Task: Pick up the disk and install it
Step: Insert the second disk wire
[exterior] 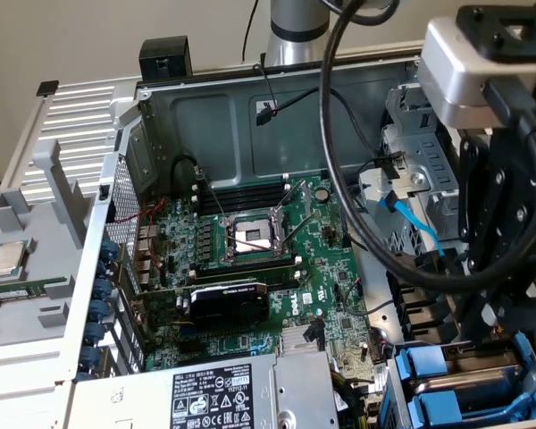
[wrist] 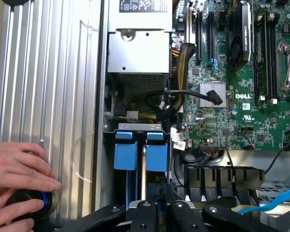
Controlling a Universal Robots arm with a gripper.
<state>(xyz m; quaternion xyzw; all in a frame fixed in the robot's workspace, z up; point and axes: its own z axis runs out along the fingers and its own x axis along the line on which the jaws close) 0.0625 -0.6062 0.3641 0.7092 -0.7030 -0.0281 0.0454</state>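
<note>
We see an open desktop computer case (exterior: pixel 277 98) of grey sheet metal lying on its side, with a green motherboard (exterior: pixel 250 268) spread across its floor. On the board sit an empty square processor socket with a raised metal lever (exterior: pixel 253 237), a black graphics card (exterior: pixel 228 299), and, towards the near edge in the exterior view, a large silver power supply box with a black-and-white warning label (exterior: pixel 214 393).

The black gripper (wrist: pixel 157 205) of the arm hangs over the drive bay in the corner of the case at the exterior view's right. Its fingers (wrist: pixel 145 212) stand close together, beside the upper edge of the disk (wrist: pixel 142 186). We see that disk only as a thin grey metal edge running down between two blue plastic carrier tabs (wrist: pixel 135 150). The tabs stand side by side just beside the power supply, and the disk sits upright in the bay between them. In the exterior view the blue carrier pieces (exterior: pixel 464 384) show beneath the dark gripper body (exterior: pixel 509 232).

A light blue flat cable (exterior: pixel 411 219) runs across the grey drive cage.

A person's hand (wrist: pixel 19 164) rests on a round black knob with a blue ring (wrist: pixel 29 205), on the ribbed silver panel (wrist: pixel 48 72) outside the case.
</note>
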